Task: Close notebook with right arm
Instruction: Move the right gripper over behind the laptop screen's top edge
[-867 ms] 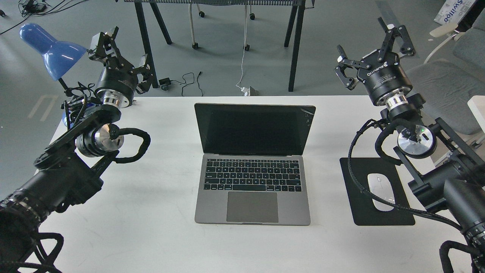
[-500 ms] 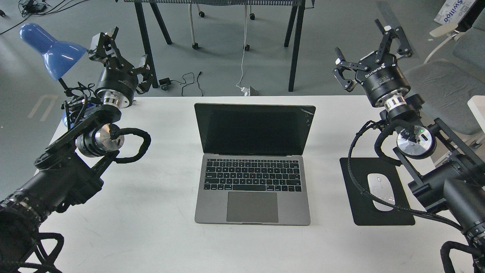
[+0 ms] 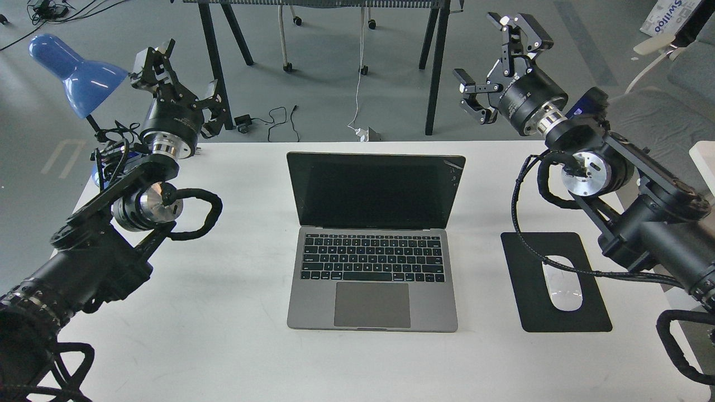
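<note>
The notebook (image 3: 373, 240), a slim grey laptop with black keys and a dark screen, stands open in the middle of the white table (image 3: 234, 346). Its screen is upright, facing me. My right gripper (image 3: 497, 61) is open and empty, raised above and beyond the table's far edge, to the upper right of the screen's top right corner. My right arm (image 3: 625, 206) comes in from the right. My left gripper (image 3: 179, 84) is open and empty at the far left, next to the blue lamp (image 3: 75, 72).
A black mouse pad (image 3: 530, 301) with a white mouse (image 3: 563, 282) lies right of the notebook, under my right arm's cable. Black table legs (image 3: 433, 72), floor cables and a grey chair (image 3: 670, 111) are beyond the table.
</note>
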Action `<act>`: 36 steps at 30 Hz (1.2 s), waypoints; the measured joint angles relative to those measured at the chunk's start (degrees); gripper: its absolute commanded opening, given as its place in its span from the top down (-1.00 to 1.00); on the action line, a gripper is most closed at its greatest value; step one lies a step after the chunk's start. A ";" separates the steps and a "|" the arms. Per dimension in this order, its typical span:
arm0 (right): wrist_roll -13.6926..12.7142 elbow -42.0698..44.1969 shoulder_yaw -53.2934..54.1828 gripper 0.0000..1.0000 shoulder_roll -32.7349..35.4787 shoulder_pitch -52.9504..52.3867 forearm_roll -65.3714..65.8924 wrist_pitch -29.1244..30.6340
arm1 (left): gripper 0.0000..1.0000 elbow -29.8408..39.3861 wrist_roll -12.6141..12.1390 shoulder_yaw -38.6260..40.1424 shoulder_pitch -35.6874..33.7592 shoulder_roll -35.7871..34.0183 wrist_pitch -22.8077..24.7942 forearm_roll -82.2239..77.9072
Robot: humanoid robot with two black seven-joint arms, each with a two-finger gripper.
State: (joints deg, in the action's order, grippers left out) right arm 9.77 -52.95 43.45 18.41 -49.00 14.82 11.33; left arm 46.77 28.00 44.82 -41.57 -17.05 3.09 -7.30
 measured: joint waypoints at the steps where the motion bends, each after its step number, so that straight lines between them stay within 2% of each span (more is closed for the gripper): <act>1: -0.01 0.93 -1.53 -1.00 0.00 -0.99 0.62 -0.30 | -1.00 0.00 0.00 0.00 0.00 0.00 0.00 0.00; 16: -0.02 2.91 -17.66 -1.00 -0.07 -7.17 2.05 -0.58 | -1.00 0.00 0.00 0.01 0.00 0.00 0.00 0.00; 25: -0.02 2.35 -22.41 -1.00 0.71 -8.54 2.83 0.24 | -1.00 0.00 0.00 0.01 0.00 0.00 -0.01 0.00; 36: -0.09 0.12 -24.64 -1.00 3.84 -9.19 4.68 4.83 | -1.00 -0.03 0.00 0.01 0.00 0.00 -0.01 0.10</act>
State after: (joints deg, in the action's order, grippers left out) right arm 9.68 -52.82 18.81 22.25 -58.19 19.50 16.16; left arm 46.74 28.00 44.83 -41.57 -17.05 3.07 -7.20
